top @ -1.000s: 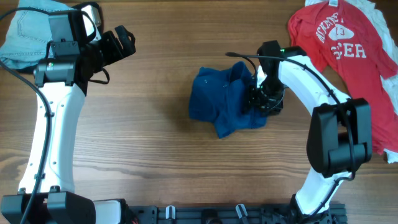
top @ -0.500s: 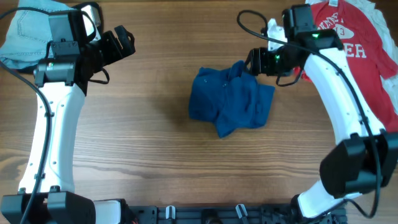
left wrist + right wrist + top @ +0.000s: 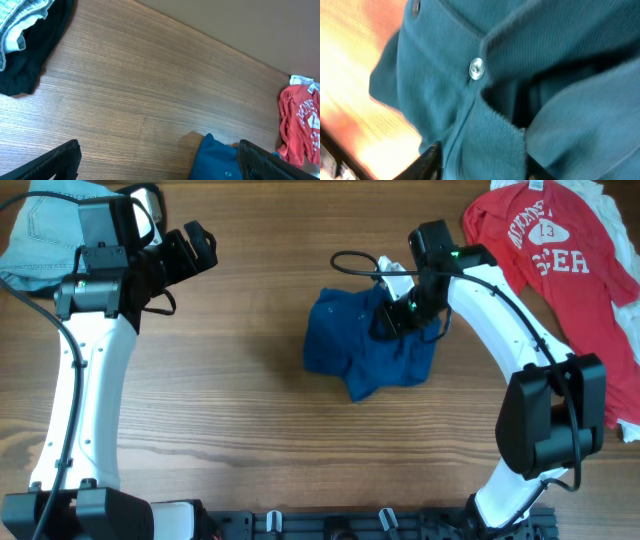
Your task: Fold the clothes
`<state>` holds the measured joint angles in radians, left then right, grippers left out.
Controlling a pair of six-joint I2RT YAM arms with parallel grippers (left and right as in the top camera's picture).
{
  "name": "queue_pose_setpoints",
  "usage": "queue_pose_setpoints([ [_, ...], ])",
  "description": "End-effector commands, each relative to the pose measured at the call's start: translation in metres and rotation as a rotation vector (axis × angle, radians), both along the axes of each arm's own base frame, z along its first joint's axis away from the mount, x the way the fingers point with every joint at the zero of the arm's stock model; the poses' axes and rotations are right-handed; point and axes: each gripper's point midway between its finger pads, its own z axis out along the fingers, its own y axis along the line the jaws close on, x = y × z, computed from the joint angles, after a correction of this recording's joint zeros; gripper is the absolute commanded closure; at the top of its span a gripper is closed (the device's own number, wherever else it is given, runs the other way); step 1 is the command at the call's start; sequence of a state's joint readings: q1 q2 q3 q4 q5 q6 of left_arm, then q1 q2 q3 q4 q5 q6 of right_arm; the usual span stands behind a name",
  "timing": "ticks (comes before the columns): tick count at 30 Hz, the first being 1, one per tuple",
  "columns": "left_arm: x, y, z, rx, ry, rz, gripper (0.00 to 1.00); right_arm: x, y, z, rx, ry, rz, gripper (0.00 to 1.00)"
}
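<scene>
The dark blue collared shirt (image 3: pixel 365 350) lies crumpled in the middle of the table. My right gripper (image 3: pixel 395 320) is down on its upper right part. In the right wrist view the shirt (image 3: pixel 545 75) fills the frame, and a fold of its buttoned placket lies between my right gripper's closing fingers. The red T-shirt (image 3: pixel 560 255) with white lettering is spread flat at the far right. My left gripper (image 3: pixel 195 248) hangs open at the upper left, far from both; its wrist view shows the gripper (image 3: pixel 160 152) empty, with the blue shirt (image 3: pixel 220 160) and red T-shirt (image 3: pixel 300 120) beyond.
Folded pale jeans (image 3: pixel 40 230) lie in the far left corner beside my left arm, over a black garment (image 3: pixel 30 60). White cloth (image 3: pixel 600 195) pokes out behind the red T-shirt. A black rail (image 3: pixel 340 525) runs along the front edge.
My right gripper lifted off the shirt toward the red T-shirt, then came back down onto the shirt's upper right part with its jaws narrower. The left arm has not moved.
</scene>
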<state>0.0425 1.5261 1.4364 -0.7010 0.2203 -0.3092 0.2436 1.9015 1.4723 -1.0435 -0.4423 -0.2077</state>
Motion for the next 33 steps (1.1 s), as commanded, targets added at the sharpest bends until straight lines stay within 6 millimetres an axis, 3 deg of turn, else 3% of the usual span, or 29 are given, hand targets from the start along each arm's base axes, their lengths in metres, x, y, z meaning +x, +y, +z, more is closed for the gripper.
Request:
queue_pose_setpoints([
  [1,0.002,0.005,-0.001,0.021,0.000,0.004,0.00,-0.026,0.009,0.006,0.073,0.099,0.031,0.80],
  [4,0.002,0.005,-0.001,0.021,-0.001,0.004,0.00,-0.050,0.021,0.018,0.164,0.207,0.033,0.84],
  [7,0.002,0.005,-0.001,0.021,-0.001,0.004,0.00,-0.070,0.031,0.014,0.163,0.276,0.055,0.86],
  [9,0.002,0.006,-0.001,0.026,-0.001,0.008,0.00,-0.075,0.023,0.006,0.068,0.312,0.003,0.88],
  [12,0.002,0.010,-0.002,0.041,0.000,0.024,0.00,-0.072,-0.027,-0.013,-0.274,0.318,-0.203,0.88],
  [14,0.002,0.010,-0.002,0.041,0.000,0.023,0.00,-0.069,-0.046,-0.015,-0.394,0.305,-0.318,0.88],
  [20,0.002,0.010,-0.002,0.041,0.001,0.023,0.00,-0.077,-0.049,-0.013,-0.416,0.343,-0.350,0.88],
  [23,0.002,0.010,-0.002,0.041,0.001,0.023,0.00,-0.078,-0.038,-0.004,-0.341,0.336,-0.310,0.88],
  [26,0.002,0.010,-0.002,0.041,0.001,0.023,0.00,-0.053,-0.029,0.023,-0.239,0.182,-0.333,0.80],
  [27,0.002,0.010,-0.002,0.040,0.001,0.023,0.00,-0.043,-0.027,0.032,-0.210,0.127,-0.347,0.70],
  [28,0.002,0.010,-0.002,0.040,0.001,0.023,0.00,-0.026,-0.024,0.046,-0.164,0.043,-0.374,0.52],
  [31,0.002,0.010,-0.002,0.041,0.001,0.023,0.00,0.013,-0.019,0.068,-0.085,-0.145,-0.399,0.40],
  [33,0.002,0.010,-0.002,0.041,0.001,0.023,0.00,0.028,-0.019,0.062,-0.095,-0.185,-0.409,0.38],
])
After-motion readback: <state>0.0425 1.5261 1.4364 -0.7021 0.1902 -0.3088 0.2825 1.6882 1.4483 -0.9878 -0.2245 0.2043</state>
